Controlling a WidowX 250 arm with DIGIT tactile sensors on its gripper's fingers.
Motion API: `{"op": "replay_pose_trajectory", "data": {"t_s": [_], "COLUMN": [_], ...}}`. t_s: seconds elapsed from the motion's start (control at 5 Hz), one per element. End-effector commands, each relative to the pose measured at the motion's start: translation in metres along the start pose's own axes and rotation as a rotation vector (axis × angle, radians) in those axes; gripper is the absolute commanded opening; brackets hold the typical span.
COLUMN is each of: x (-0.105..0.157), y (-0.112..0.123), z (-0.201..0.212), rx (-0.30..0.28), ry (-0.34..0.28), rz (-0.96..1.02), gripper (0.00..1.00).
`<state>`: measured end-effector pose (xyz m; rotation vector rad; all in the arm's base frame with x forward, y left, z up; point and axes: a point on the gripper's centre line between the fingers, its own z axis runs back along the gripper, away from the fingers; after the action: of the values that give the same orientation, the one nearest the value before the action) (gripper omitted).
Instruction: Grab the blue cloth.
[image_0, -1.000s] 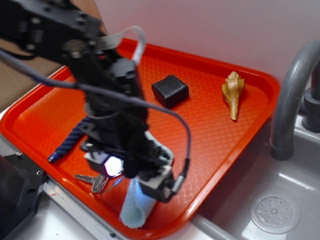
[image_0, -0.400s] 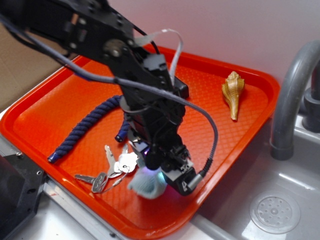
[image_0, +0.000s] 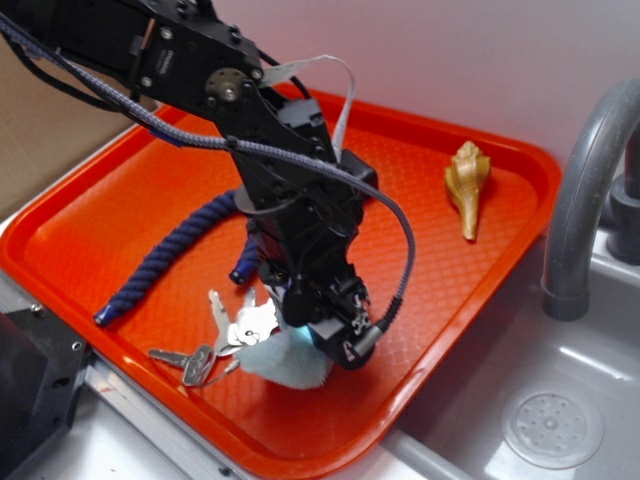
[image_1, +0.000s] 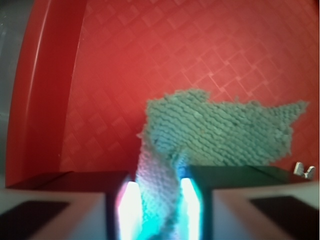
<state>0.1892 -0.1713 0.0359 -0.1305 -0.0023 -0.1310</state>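
Note:
The blue cloth is a pale blue-green fuzzy rag lying near the front edge of the orange tray. My gripper stands right over it. In the wrist view the cloth spreads over the tray floor, and a bunched fold of it runs up between my two fingers. My gripper is shut on that fold. The part of the cloth under the gripper is hidden in the exterior view.
A key bunch lies just left of the cloth, one key tip shows in the wrist view. A dark navy rope lies further left. A black box sits behind the arm. A seashell lies far right. A grey faucet and sink are right of the tray.
The arm swung right and toward the tray's middle, uncovering the rope and keys. The cloth, earlier an upright roll at the front edge, is now bunched under the gripper and pinched.

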Motion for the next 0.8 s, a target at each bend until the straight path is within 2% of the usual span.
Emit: {"op": "replay_pose_trajectory", "data": {"t_s": [0.0, 0.2, 0.4, 0.6], "x": [0.03, 0.04, 0.022, 0.006], "y": [0.063, 0.11, 0.144, 0.183], "z": [0.104, 0.16, 0.22, 0.256], "rx": [-0.013, -0.032, 0.062, 0.127], "ry": [-0.196, -0.2, -0.229, -0.221], "rz": [0.093, 0.117, 0.084, 0.114], "gripper": [0.0, 0.0, 0.0, 0.0]}}
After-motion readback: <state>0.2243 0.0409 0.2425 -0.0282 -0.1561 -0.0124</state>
